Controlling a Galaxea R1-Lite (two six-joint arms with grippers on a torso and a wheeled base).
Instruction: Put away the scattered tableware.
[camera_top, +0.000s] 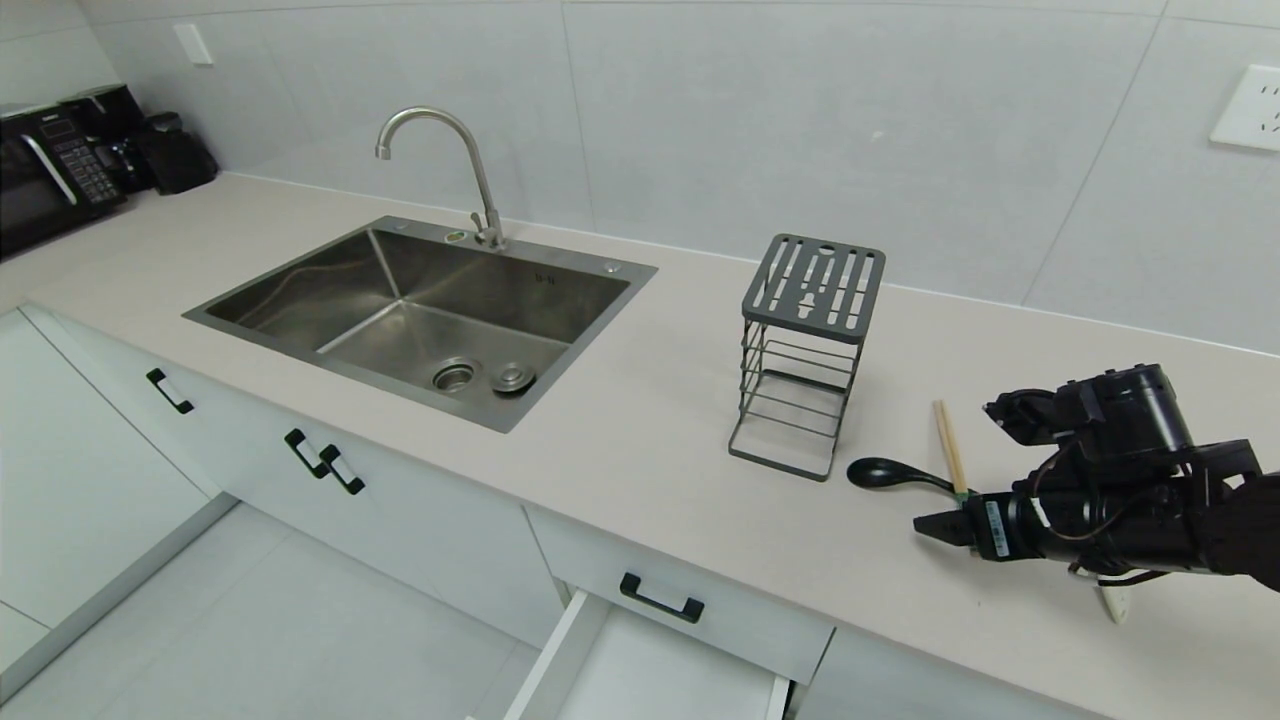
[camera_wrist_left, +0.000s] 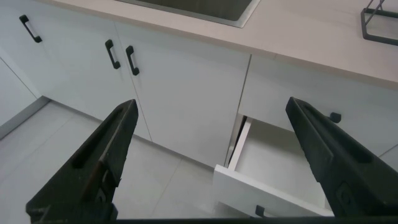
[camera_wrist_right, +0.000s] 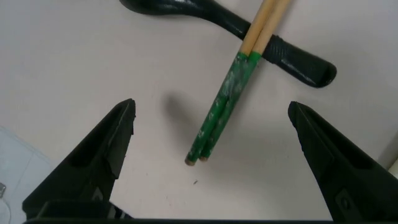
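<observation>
**Hovering over chopsticks and spoon, right end effector open**

Right end effector (camera_wrist_right: 211, 112): low over the counter (camera_top: 640, 430) near its right end, jaws spread wide, holding nothing. Between the jaws lie the green tips of a pair of chopsticks (camera_wrist_right: 227, 93).

Chopsticks: flat on the counter, side by side, lying across the handle of a black spoon (camera_wrist_right: 298, 62). The spoon's bowl points toward a dark wire rack (camera_top: 810, 350) that stands upright just beside it.

A small white item (camera_top: 1115, 605) shows from under the right arm; cannot tell what it is.

Left end effector (camera_wrist_left: 211, 106): off the counter in front of the cabinets, jaws wide apart, empty. Beyond it, a white drawer (camera_wrist_left: 280, 162) stands pulled open below the counter edge.

Steel sink (camera_top: 560, 262) with a curved tap is set into the counter, well apart from the tableware on the rack's far side.
</observation>
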